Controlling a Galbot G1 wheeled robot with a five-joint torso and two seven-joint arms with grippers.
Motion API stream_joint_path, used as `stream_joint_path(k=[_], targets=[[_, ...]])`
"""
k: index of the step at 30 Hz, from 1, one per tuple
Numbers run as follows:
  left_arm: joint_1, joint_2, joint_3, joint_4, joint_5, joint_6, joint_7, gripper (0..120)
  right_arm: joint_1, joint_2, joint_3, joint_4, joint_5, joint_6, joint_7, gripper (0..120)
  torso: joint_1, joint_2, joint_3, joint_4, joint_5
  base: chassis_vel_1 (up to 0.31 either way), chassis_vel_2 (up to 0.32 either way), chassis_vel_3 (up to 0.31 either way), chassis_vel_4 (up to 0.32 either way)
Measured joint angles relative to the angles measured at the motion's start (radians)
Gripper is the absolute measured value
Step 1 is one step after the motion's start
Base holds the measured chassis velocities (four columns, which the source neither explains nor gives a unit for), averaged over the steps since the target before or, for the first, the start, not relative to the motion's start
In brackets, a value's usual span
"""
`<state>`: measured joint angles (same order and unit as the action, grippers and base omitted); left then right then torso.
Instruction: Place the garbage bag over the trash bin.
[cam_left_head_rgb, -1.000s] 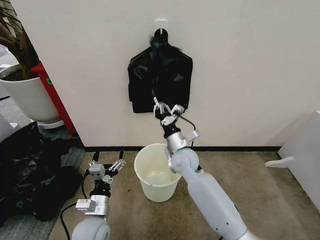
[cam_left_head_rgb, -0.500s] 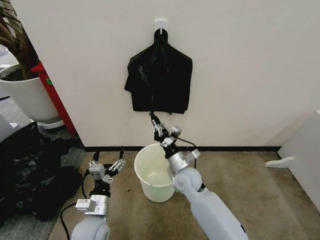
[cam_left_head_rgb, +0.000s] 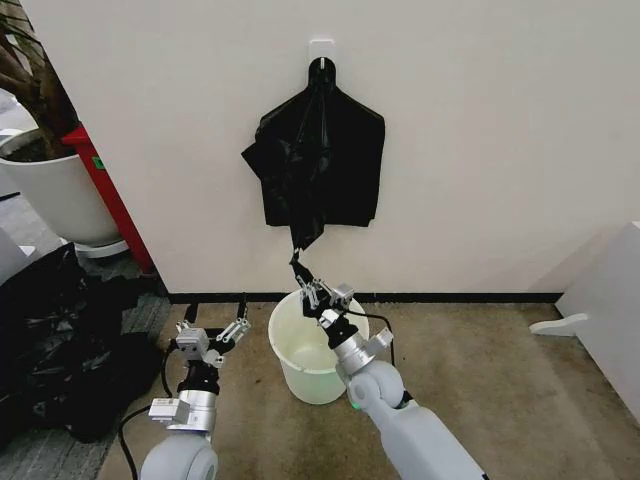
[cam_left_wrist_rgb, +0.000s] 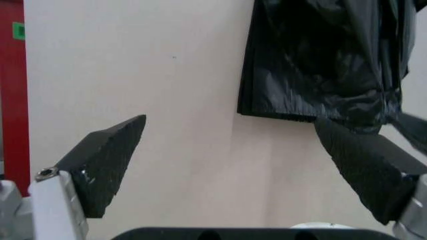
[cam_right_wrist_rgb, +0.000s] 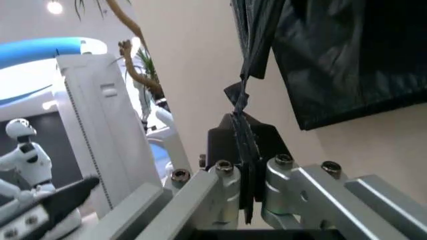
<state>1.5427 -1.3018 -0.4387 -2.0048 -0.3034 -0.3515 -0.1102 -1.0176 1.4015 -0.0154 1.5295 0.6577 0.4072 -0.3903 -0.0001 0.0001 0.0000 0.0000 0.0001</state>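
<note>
- Between the closed fingers (cam_right_wrist_rgb: 241, 150) of the right gripper (cam_left_head_rgb: 305, 285), a twisted strand of thin, glossy black plastic film is pinched tight; the right wrist view shows the strand rising out of the clamp toward the wall.
- That strand belongs to the garbage bag (cam_left_head_rgb: 300, 215), a single wrinkly black sheet drawn down in a stretched tail from the flat black shield-shaped bundle (cam_left_head_rgb: 335, 165) that hangs by its pinched top from a white wall hook (cam_left_head_rgb: 322, 50).
- Directly below the right gripper stands the trash bin (cam_left_head_rgb: 310, 365), a small round cream-white plastic bucket with a tapered body and rolled rim, on the brown floor (cam_left_head_rgb: 500, 380) near the wall; nothing black is inside it or over its rim.
- Left of the bucket, the left gripper (cam_left_head_rgb: 212, 335) waits low, its dark wedge-shaped fingers (cam_left_wrist_rgb: 107, 160) spread wide apart and holding nothing, pointed up at the wall and the hanging plastic.
- At the far left of the head view, a large black mass of plastic (cam_left_head_rgb: 60, 340) lies heaped on the floor near a big white round plant pot (cam_left_head_rgb: 55, 190).
- Judged from this, the step in hand is pulling one bag free of the bundle; the bin is not yet lined.
- Next, the bag would need to come clear of the hook, then have its mouth opened, likely with the left gripper's help, and spread over the rim.
</note>
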Motion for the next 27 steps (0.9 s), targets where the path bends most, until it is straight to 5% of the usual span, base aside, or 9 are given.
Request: stream_joint_path(k=[16, 27], targets=[[-0.012, -0.002, 0.003, 0.010, -0.005, -0.001, 0.001, 100, -0.013, -0.033, 0.096, -0.023, -0.240, 0.099, 0.047, 0, 0.000, 0.000, 0.000, 0.0000, 0.0001, 0.000, 0.000, 0.000, 0.000], [-0.012, -0.004, 0.005, 0.016, -0.004, -0.006, 0.002, 100, -0.076, -0.098, 0.180, 0.160, -0.367, 0.156, 0.180, 43, 0.000, 0.000, 0.000, 0.0000, 0.0000, 0.000, 0.000, 0.000, 0.000]])
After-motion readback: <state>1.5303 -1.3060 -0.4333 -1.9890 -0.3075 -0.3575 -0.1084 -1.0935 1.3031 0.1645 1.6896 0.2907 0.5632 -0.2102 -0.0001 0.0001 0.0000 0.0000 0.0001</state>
